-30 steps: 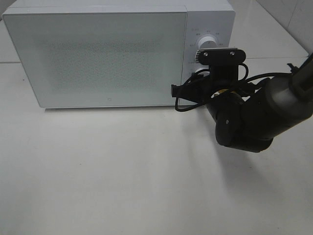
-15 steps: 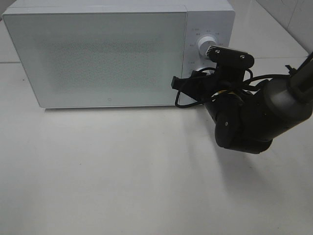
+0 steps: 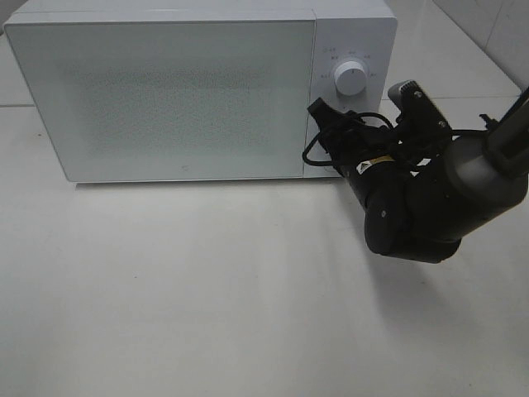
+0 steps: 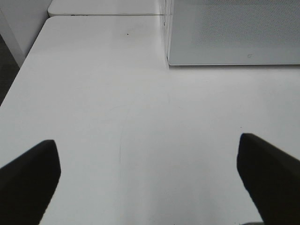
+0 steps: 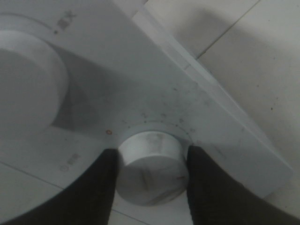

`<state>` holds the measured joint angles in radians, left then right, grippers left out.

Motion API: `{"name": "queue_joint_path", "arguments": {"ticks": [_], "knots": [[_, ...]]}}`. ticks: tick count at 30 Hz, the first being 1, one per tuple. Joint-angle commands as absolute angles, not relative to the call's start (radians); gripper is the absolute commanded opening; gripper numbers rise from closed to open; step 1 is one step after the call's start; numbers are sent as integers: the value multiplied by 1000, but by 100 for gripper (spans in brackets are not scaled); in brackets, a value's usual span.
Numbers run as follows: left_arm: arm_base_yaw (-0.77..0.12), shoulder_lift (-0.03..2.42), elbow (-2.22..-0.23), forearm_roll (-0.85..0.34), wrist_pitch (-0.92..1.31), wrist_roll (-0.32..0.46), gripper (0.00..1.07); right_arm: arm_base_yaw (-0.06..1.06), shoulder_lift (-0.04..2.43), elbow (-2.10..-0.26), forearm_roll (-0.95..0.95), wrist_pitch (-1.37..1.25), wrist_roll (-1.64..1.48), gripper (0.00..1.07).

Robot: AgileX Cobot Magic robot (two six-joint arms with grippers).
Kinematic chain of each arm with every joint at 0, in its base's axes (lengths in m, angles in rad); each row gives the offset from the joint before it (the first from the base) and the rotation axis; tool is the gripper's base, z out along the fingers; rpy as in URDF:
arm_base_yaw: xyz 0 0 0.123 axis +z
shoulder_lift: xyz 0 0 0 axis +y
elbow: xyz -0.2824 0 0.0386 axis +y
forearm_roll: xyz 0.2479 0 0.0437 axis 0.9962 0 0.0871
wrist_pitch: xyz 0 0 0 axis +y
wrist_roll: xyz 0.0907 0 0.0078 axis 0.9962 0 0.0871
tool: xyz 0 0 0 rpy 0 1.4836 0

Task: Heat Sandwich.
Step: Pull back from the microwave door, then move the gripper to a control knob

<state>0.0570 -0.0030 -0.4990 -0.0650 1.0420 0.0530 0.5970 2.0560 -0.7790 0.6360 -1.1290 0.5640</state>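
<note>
The white microwave (image 3: 165, 91) stands at the back of the table with its door shut. The sandwich and its plate are hidden from every view. My right gripper (image 3: 329, 132) is at the control panel, below the upper knob (image 3: 350, 80). In the right wrist view its two dark fingers (image 5: 93, 192) press against both sides of the lower knob (image 5: 152, 166), with the upper knob (image 5: 28, 93) beside it. My left gripper (image 4: 147, 140) is open and empty over the bare table, in front of the microwave's corner (image 4: 234, 33). It is outside the exterior view.
The white table (image 3: 207, 289) stretches out in front of the microwave. A table edge with a dark floor beyond (image 4: 7, 65) shows in the left wrist view. A cable loop (image 3: 310, 153) hangs from the right wrist beside the door's edge.
My right wrist has rotated clockwise while on the lower knob. Its camera mount swung from above the gripper to its right, uncovering the upper knob. The left gripper's earlier state is not shown.
</note>
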Motion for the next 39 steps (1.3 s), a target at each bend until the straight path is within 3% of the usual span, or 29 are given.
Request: {"name": "queue_joint_path", "arguments": {"ticks": [1, 25, 39], "knots": [[50, -30, -495, -69, 1036, 56, 97, 592, 2036, -793, 611, -1266, 702, 18], [50, -30, -495, -69, 1036, 56, 97, 592, 2036, -793, 730, -1270, 1517, 18], [50, -30, -495, -69, 1036, 56, 97, 592, 2036, -794, 720, -1270, 1504, 19]]}}
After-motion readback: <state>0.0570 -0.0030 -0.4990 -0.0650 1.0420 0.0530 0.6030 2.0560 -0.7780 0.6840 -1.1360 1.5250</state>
